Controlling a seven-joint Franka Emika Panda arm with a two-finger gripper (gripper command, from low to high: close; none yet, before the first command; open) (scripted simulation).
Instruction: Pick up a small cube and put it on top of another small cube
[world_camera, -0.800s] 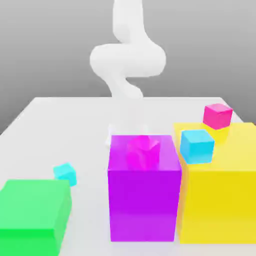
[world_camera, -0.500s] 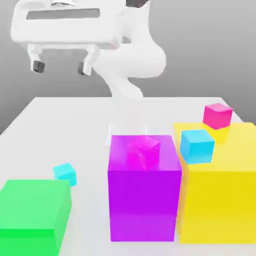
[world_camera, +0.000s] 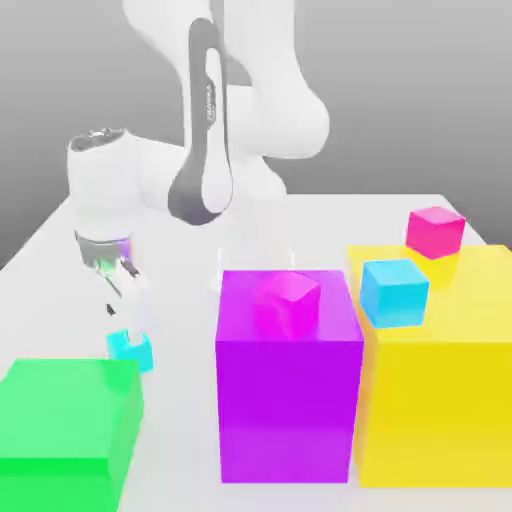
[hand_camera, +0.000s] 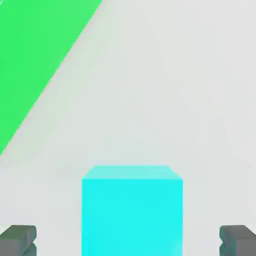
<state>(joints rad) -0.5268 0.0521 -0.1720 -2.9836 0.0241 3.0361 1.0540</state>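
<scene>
Small cube (hand_camera: 132, 210) between spread gripper (hand_camera: 128, 240) fingertips, seemingly untouched.

A glossy white robot arm (world_camera: 250, 110) with rounded links, a dark grey band along one link, and small dark grey fingertip pads (hand_camera: 18, 239).

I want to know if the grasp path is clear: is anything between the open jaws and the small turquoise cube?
Nothing. In the hand view the small turquoise cube sits between the gripper's open jaws, with bare table around it.
</scene>
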